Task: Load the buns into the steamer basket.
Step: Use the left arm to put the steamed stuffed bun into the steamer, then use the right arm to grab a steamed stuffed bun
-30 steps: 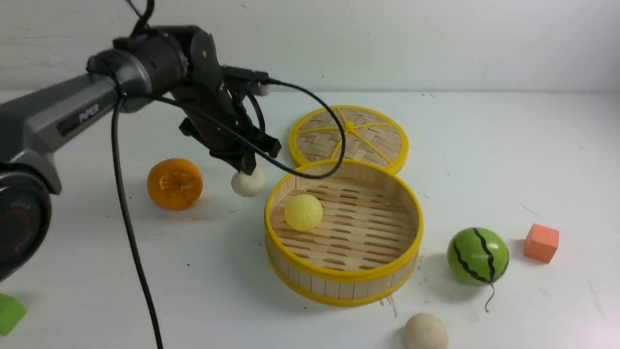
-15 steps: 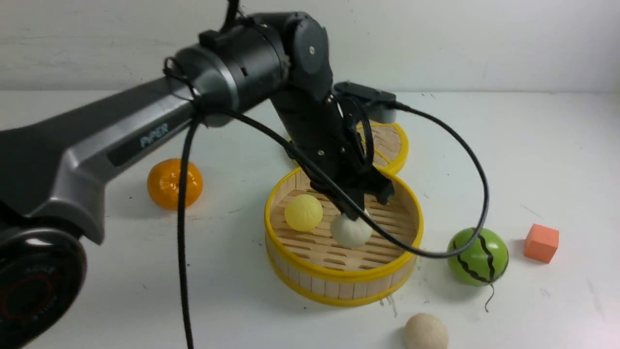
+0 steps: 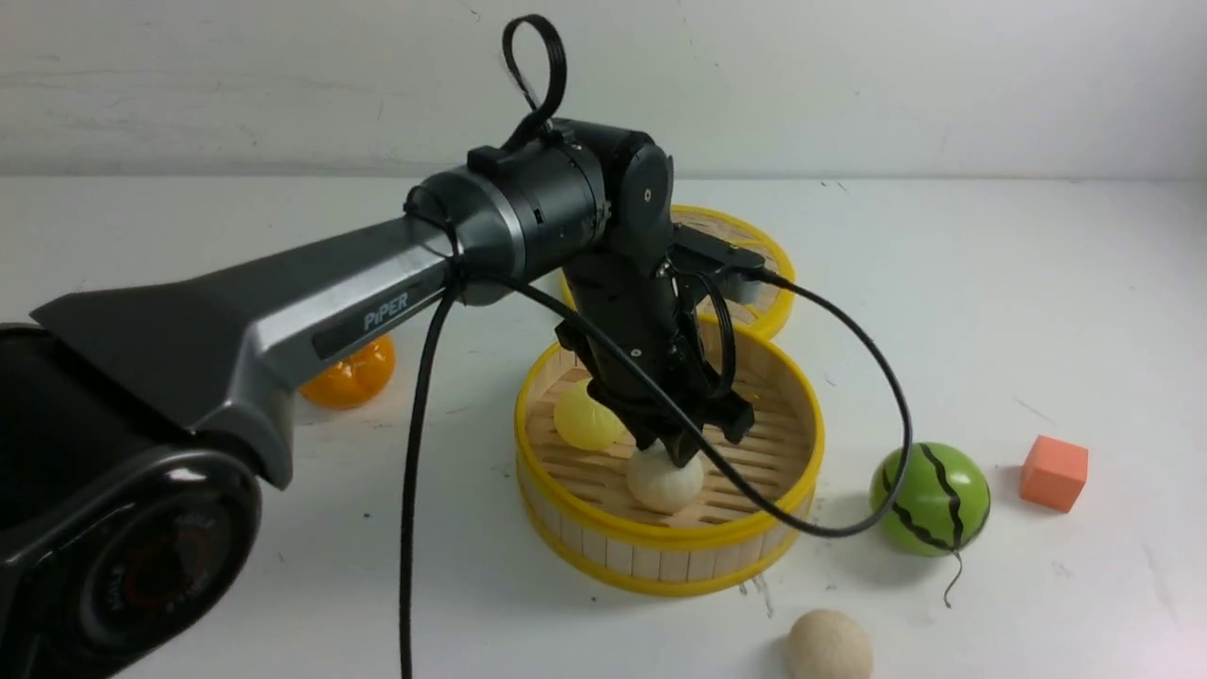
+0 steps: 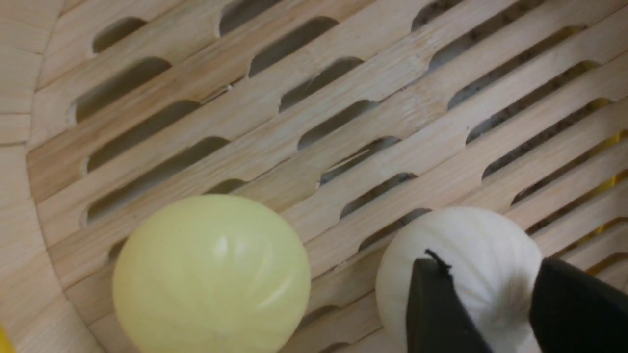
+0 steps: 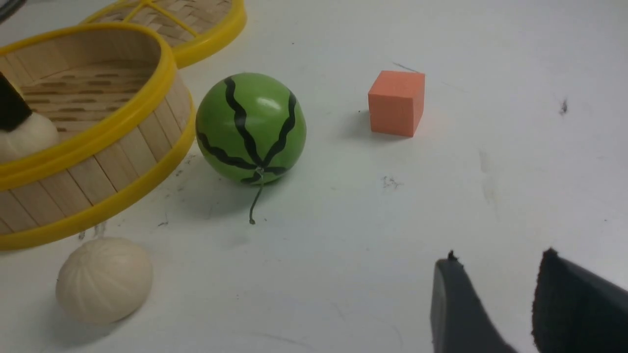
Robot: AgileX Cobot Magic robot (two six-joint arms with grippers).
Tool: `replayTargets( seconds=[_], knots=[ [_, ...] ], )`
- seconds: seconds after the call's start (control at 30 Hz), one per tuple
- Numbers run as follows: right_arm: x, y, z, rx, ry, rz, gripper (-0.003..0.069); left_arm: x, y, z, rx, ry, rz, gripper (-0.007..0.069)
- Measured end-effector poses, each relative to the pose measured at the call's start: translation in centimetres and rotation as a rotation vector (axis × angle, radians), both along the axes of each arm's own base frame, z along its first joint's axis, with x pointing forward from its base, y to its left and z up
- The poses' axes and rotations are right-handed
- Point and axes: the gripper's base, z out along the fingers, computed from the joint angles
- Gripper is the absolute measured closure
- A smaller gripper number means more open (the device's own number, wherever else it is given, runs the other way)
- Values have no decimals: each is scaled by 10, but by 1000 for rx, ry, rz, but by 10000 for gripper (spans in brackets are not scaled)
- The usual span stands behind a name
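**Wood, plastic and foam**

The steamer basket has pale, matt wooden slats and walls, bound by smooth yellow plastic rims. The far lid is woven bamboo strip with yellow plastic spokes. The pale yellow bun is glossy. The off-white bun is matt and faintly pleated, like the near beige bun. The watermelon ball and tangerine shine. The orange cube looks like matt foam. The table is matt white and scuffed.

Bright even light, soft shadows, slight blur.
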Motion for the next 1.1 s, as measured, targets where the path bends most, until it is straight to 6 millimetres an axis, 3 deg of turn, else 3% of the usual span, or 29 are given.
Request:
replayTargets(
  seconds=[0.07,0.13,0.23,0.3,0.33,0.37,0.4,0.43,0.57,0.6,0.63,0.67,0.77,0.93,1.1],
  knots=[
    [0,0,0,0,0,0,420,-3,3,15,-19,-14,32,254],
    [0,0,0,0,0,0,420,-15,12,56,-70,-60,73,241],
    [0,0,0,0,0,0,420,-41,30,113,-144,-147,89,351],
    [0,0,0,0,0,0,420,-69,50,144,-188,-198,92,525],
    [0,0,0,0,0,0,420,-72,52,146,-191,-203,92,540],
    [0,0,0,0,0,0,420,-96,69,162,-224,-239,95,623],
    [0,0,0,0,0,0,420,-96,69,158,-218,-232,96,629],
    [0,0,0,0,0,0,420,-118,85,165,-244,-260,100,638],
    [0,0,0,0,0,0,420,-166,119,150,-336,-338,129,638],
    [0,0,0,0,0,0,420,-181,128,135,-372,-349,146,638],
    [0,0,0,0,0,0,420,-183,130,139,-392,-367,149,638],
    [0,0,0,0,0,0,420,-199,140,120,-441,-375,177,638],
    [0,0,0,0,0,0,420,-228,161,89,-570,-412,258,638],
    [0,0,0,0,0,0,420,-261,191,35,-680,-459,384,638],
    [0,0,1,-7,-8,-1,420,-282,215,25,-802,-648,422,638]
  ],
)
